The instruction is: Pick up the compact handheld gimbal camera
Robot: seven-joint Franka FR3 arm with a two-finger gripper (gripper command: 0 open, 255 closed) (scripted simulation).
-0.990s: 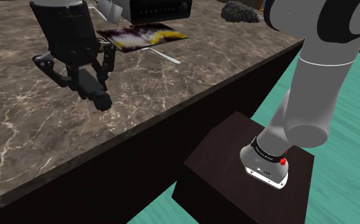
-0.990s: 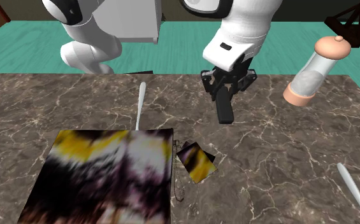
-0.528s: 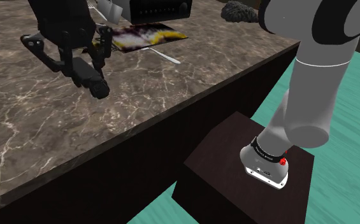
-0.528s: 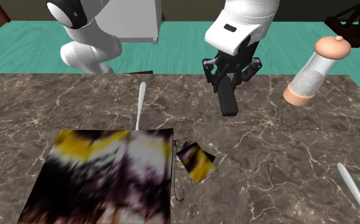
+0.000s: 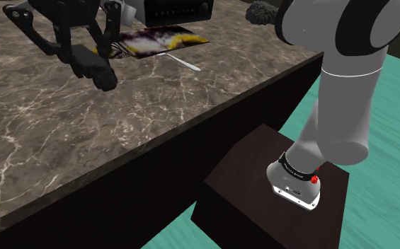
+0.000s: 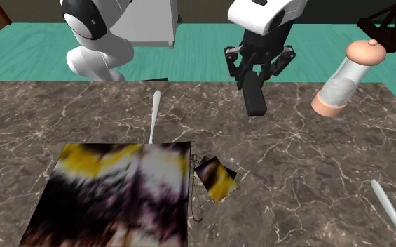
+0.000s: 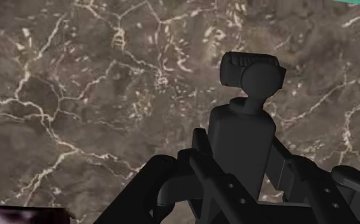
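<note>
Gimbal camera (image 6: 255,102) clasped in gripper (image 6: 255,72) above counter (image 6: 315,161) (patterned mat (image 6: 112,196) well apart).

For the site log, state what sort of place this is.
Probably a home kitchen: a dark marble-patterned counter, a teal floor, and a white utensil and a bottle-like dispenser on the counter.

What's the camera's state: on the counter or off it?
Off it: the gripper clasps the camera, and it hangs above the counter.

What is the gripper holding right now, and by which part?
The gripper holds the black gimbal camera, its jaws clasping the handle; the camera head points away from the hand, toward the marble counter.
</note>
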